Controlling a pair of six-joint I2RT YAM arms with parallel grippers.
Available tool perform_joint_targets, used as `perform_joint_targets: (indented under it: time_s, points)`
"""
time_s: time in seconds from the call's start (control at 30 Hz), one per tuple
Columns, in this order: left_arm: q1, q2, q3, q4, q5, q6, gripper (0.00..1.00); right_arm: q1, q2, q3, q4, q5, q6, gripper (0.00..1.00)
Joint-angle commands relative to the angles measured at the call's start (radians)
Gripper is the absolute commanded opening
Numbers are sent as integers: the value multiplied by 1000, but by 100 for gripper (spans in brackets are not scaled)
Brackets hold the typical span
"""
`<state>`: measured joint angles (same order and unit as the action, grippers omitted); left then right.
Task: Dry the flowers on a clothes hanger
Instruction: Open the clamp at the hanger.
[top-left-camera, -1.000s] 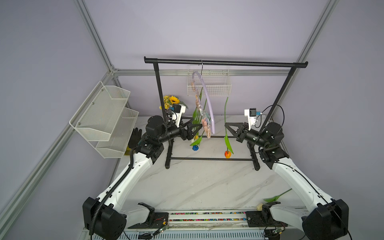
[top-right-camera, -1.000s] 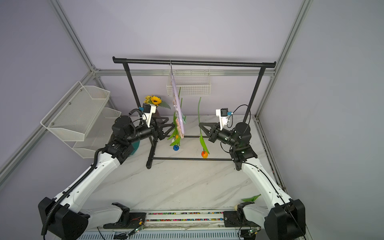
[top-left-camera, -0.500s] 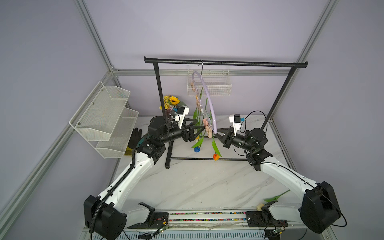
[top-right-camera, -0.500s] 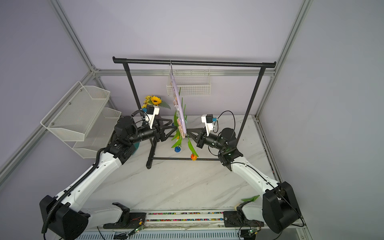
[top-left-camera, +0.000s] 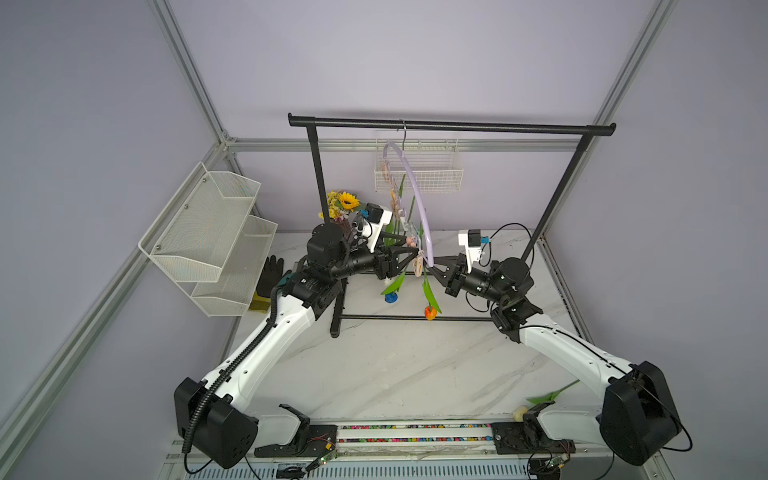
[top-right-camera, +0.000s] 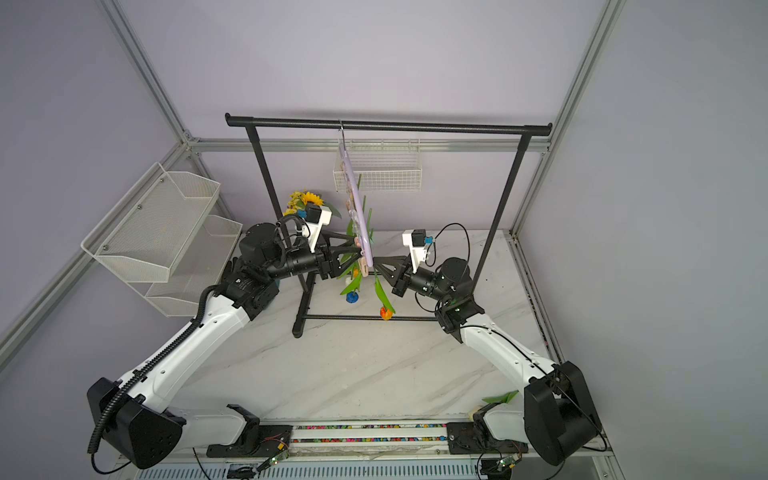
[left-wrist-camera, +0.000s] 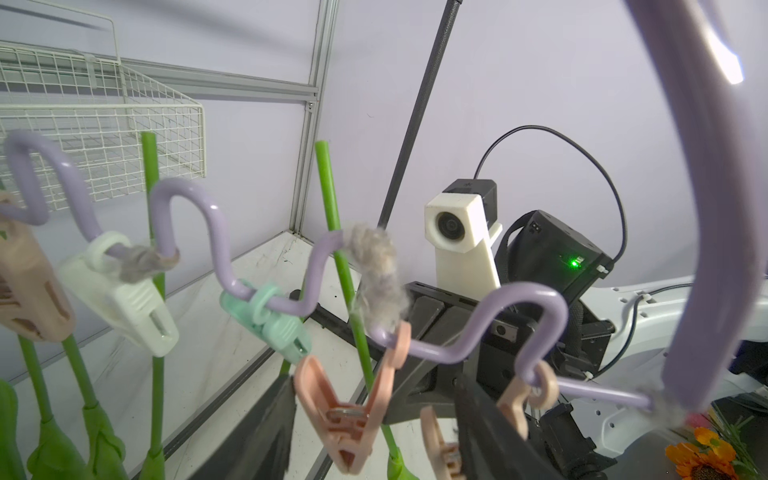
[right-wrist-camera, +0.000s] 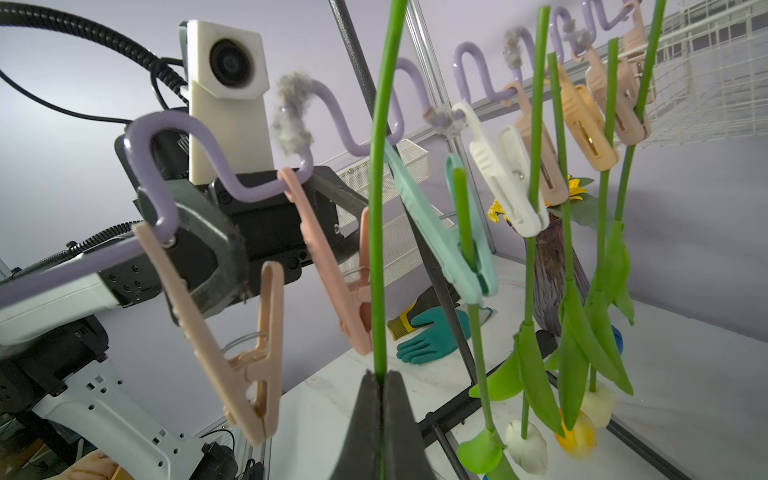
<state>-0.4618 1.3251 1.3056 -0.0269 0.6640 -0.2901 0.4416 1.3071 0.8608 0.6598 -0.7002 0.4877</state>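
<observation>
The lilac clothes hanger (top-left-camera: 415, 195) (top-right-camera: 357, 199) hangs by its hook from the black rack. Several flowers hang head down from its pegs, among them a blue head (top-left-camera: 390, 297) and white heads (right-wrist-camera: 523, 451). My right gripper (top-left-camera: 432, 266) (right-wrist-camera: 380, 376) is shut on the green stem of an orange-headed tulip (top-left-camera: 431, 311) (top-right-camera: 386, 312), held head down beside a pink peg (right-wrist-camera: 332, 270). My left gripper (top-left-camera: 417, 258) (left-wrist-camera: 372, 399) is open, its fingers on either side of that pink peg (left-wrist-camera: 345, 415), which looks closed. Another tulip (top-left-camera: 540, 401) lies on the table at the front right.
The black garment rack (top-left-camera: 449, 126) spans the back, its foot bar (top-left-camera: 395, 318) low across the table. A sunflower bouquet (top-left-camera: 343, 203) stands behind my left arm. A wire basket (top-left-camera: 419, 170) and mesh shelves (top-left-camera: 208, 232) hang on the walls. Gloves (top-left-camera: 268, 278) lie at the left.
My right arm has swung left, carrying the orange tulip up to the hanger's near end. My left gripper's jaws have narrowed around the pink peg.
</observation>
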Motion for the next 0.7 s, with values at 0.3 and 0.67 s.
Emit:
perform_joint_targets:
  time_s: [0.3,0.67]
  points:
    - [-8,20,47,-11,4,27,61,6,-17,-11,24,7,-20,0]
    - [-1,28,61,-11,57,22,62,7,-5,-1,29,1,-11,0]
